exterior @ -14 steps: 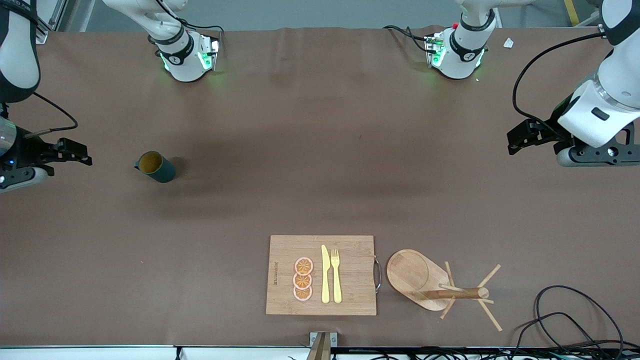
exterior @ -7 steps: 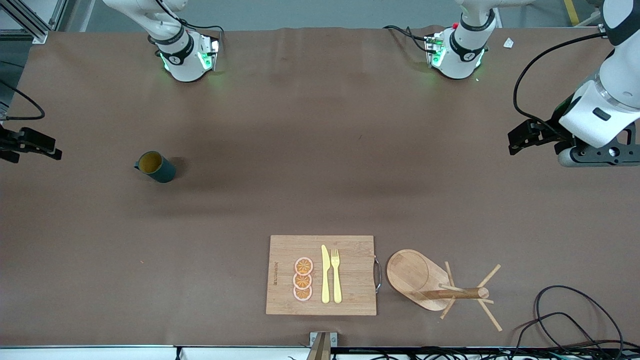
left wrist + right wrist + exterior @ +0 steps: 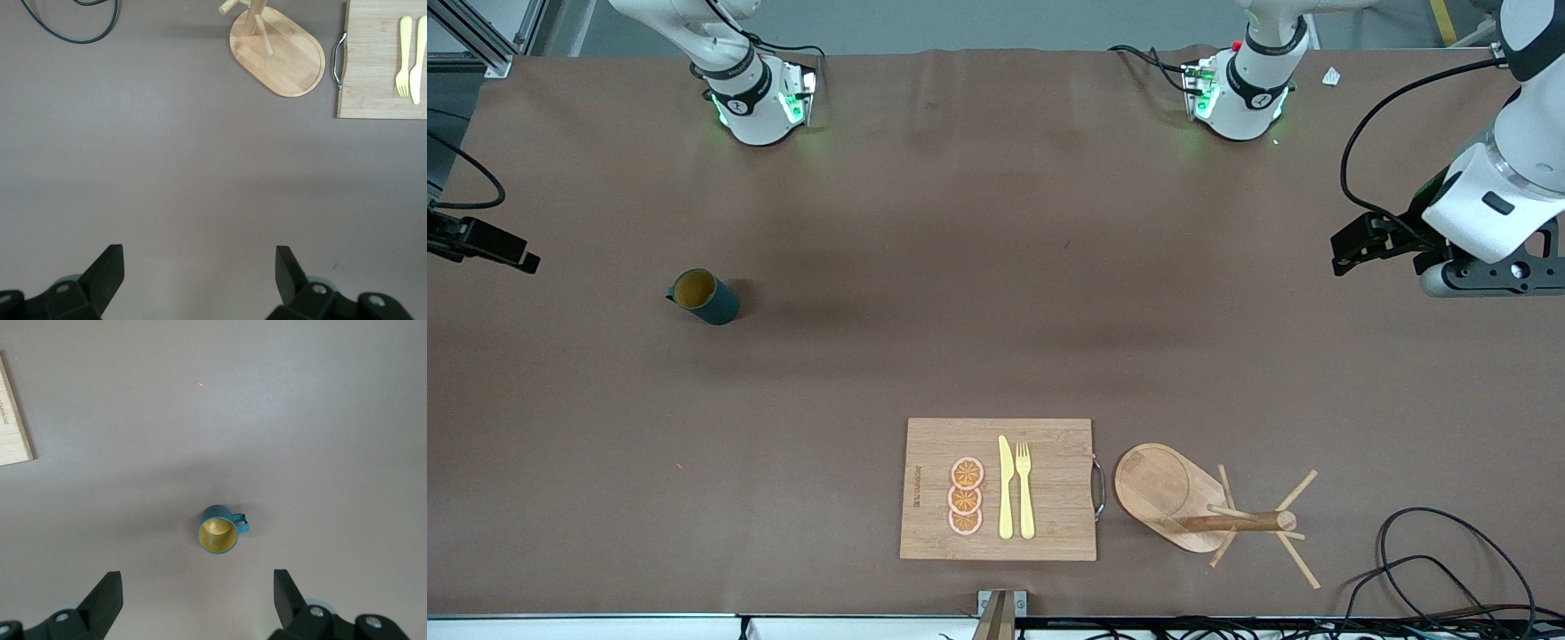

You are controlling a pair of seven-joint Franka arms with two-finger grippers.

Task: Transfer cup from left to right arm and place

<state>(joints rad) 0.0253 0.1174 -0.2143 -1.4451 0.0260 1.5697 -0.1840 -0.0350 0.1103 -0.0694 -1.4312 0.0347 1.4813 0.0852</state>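
The cup (image 3: 703, 296), a dark teal mug with a tan inside, stands upright on the brown table toward the right arm's end. In the right wrist view the cup (image 3: 219, 532) sits below my right gripper (image 3: 196, 576), which is open, empty and high above the table. Only a black part of that gripper (image 3: 489, 247) shows at the edge of the front view. My left gripper (image 3: 198, 252) is open and empty over bare table at the left arm's end; its hand (image 3: 1489, 276) shows in the front view.
A wooden cutting board (image 3: 1058, 462) with orange slices, a yellow knife and a fork lies near the front edge. Beside it, a wooden peg stand (image 3: 1160, 480) lies toward the left arm's end. A black cable (image 3: 1432, 551) loops at that front corner.
My right gripper has drawn away from the cup toward the table's end and mostly left the front view. The cup stays put. The left arm has barely moved.
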